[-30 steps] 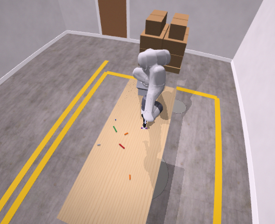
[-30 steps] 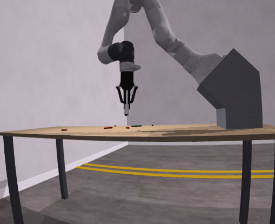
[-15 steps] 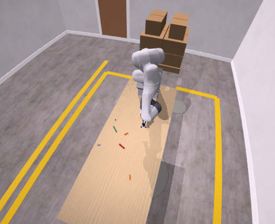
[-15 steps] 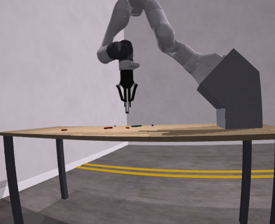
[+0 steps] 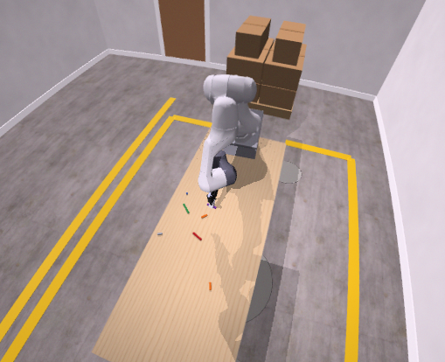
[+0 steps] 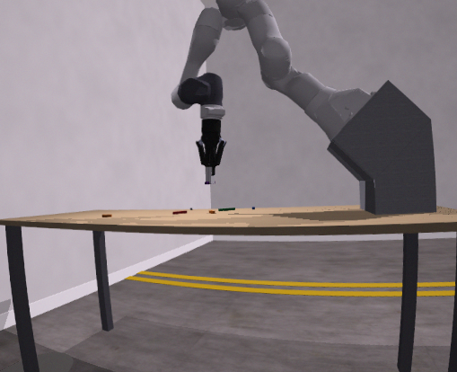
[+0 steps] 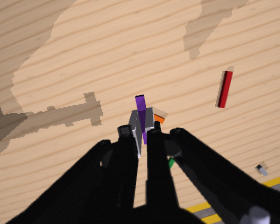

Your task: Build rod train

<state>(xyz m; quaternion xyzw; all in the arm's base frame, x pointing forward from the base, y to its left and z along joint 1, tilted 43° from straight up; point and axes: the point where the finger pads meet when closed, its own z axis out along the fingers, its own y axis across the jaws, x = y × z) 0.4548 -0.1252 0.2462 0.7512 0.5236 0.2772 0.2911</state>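
Note:
My gripper (image 5: 212,205) (image 6: 210,181) (image 7: 144,119) is shut on a purple rod (image 5: 214,207) (image 7: 140,103) and holds it well above the table, pointing down. A blue rod (image 5: 187,193) (image 6: 253,208) lies toward the table's left edge in the top view. A green rod (image 5: 185,208) (image 6: 226,209) (image 7: 171,163) lies in front of it. One orange rod (image 5: 204,216) (image 6: 212,211) (image 7: 159,119) lies close to below the gripper. A red rod (image 5: 197,236) (image 6: 180,212) (image 7: 224,89) lies farther out. A grey rod (image 5: 159,233) (image 7: 261,170) lies at the left edge. Another orange rod (image 5: 210,286) (image 6: 107,216) lies far out.
The wooden table (image 5: 156,302) (image 6: 151,225) carries all the loose rods, which lie apart from one another. The arm's base stands at its rear end. Stacked boxes (image 5: 267,70) stand on the floor behind the base. Shadows of the arm fall across the table.

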